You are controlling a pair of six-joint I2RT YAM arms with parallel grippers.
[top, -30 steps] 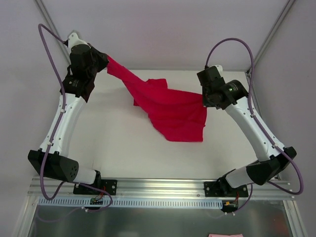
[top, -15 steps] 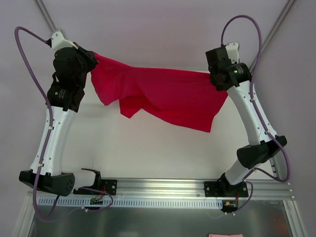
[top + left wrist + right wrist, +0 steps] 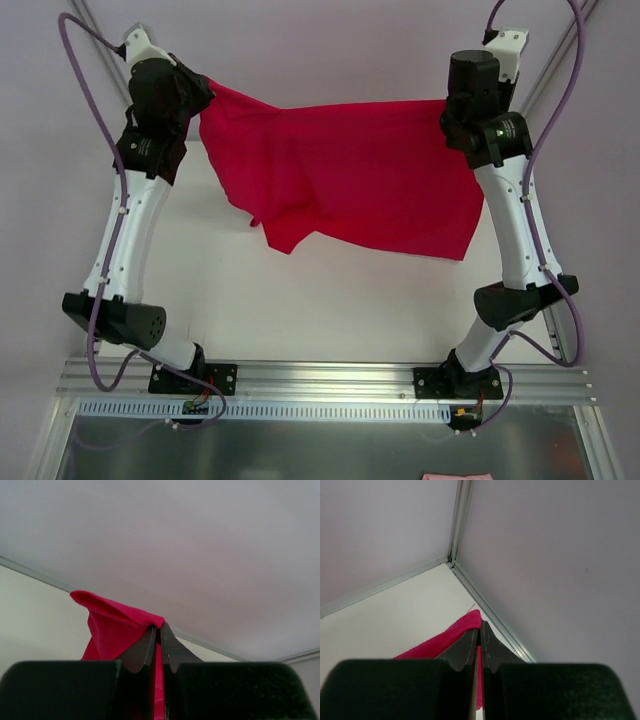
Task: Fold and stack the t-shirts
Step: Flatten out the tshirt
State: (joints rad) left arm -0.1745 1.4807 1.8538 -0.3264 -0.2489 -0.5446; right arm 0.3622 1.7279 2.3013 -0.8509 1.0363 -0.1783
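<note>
The red t-shirt hangs in the air above the far half of the worktop, spread between two raised hands. The left hand is closed tight on one upper corner; its wrist view shows the jaws meeting with a thin fold of red cloth pinched between them. The right hand is clamped the same way on the opposite upper corner, and a small tip of fabric shows past its jaws. The top edge runs almost taut from hand to hand, and the rest drops below it as a broad sheet. The right part hangs fairly smooth. The left part is bunched, with a loose flap hanging lowest near the middle-left. It cannot be told whether the lower edge touches the worktop. In my judgement the garment is held wide and high so that its own weight draws out creases before it is laid flat. No fold is made yet. The pinches are small, so thin cloth may slip, and the bunched side may land doubled.
</note>
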